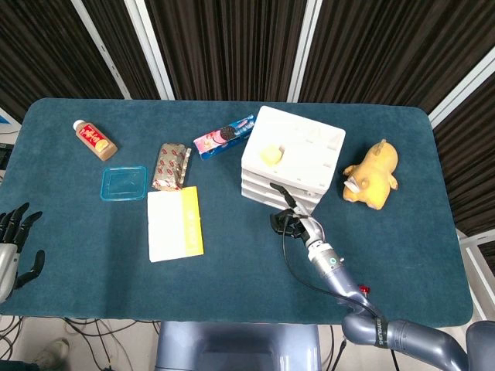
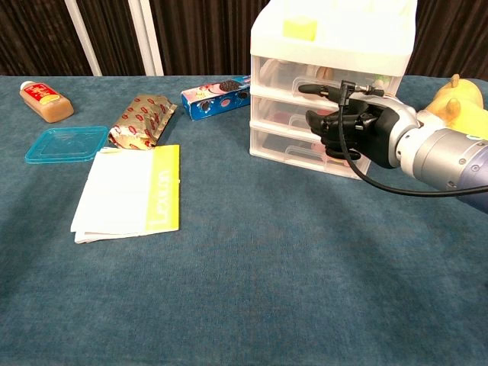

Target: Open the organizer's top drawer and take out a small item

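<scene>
On table | organizer (image 2: 328,46): white, translucent drawers shut, yellow block atop

Dark slatted wall (image 1: 232,46); white posts (image 1: 303,46)

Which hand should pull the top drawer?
Right. The right hand is already at the organizer front, near the top drawer. The left hand sits at the table's far left edge.

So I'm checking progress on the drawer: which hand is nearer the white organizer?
Right. The right hand is up against the front of the organizer, by its drawers. The left hand hangs at the table's near left edge, far from it.
</scene>
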Tool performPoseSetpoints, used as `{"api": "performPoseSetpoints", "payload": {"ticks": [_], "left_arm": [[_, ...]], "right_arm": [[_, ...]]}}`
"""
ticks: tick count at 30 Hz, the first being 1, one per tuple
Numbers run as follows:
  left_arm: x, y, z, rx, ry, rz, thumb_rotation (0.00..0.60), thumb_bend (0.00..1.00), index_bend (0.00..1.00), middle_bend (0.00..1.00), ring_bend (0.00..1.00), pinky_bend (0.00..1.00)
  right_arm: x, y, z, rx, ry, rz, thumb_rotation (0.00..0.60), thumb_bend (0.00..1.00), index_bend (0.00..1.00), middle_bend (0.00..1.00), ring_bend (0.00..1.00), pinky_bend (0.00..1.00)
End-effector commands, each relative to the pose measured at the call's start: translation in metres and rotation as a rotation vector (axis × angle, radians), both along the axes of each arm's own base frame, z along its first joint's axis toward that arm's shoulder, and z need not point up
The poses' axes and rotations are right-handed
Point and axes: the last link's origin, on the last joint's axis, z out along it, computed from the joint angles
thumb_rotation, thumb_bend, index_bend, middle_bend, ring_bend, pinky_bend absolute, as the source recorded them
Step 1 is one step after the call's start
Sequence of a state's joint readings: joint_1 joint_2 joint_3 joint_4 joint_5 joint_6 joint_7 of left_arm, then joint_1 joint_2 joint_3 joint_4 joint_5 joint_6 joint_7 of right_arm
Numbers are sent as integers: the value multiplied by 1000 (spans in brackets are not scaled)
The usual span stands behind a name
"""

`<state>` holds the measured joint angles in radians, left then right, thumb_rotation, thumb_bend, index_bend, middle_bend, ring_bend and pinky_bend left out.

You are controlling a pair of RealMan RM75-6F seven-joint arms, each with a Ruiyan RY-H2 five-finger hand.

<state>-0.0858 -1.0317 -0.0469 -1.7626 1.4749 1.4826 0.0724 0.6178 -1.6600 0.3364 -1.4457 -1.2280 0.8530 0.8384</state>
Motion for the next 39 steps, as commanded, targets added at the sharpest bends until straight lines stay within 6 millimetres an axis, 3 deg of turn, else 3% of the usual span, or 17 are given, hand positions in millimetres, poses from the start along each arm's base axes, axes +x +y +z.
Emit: {"api": "performPoseSetpoints", "payload": {"ticks": [1, 39], "left_arm": [[0, 0, 0, 1, 1, 1, 600, 473, 101, 0, 0, 0], [-3, 0, 1, 5, 16, 18, 600, 473, 101, 0, 0, 0]], "right_arm": [[1, -1, 0, 8, -5, -1, 600, 623, 0, 943, 1000, 1000], [8, -11, -3, 73, -47, 3, 600, 623, 0, 943, 1000, 1000]]}}
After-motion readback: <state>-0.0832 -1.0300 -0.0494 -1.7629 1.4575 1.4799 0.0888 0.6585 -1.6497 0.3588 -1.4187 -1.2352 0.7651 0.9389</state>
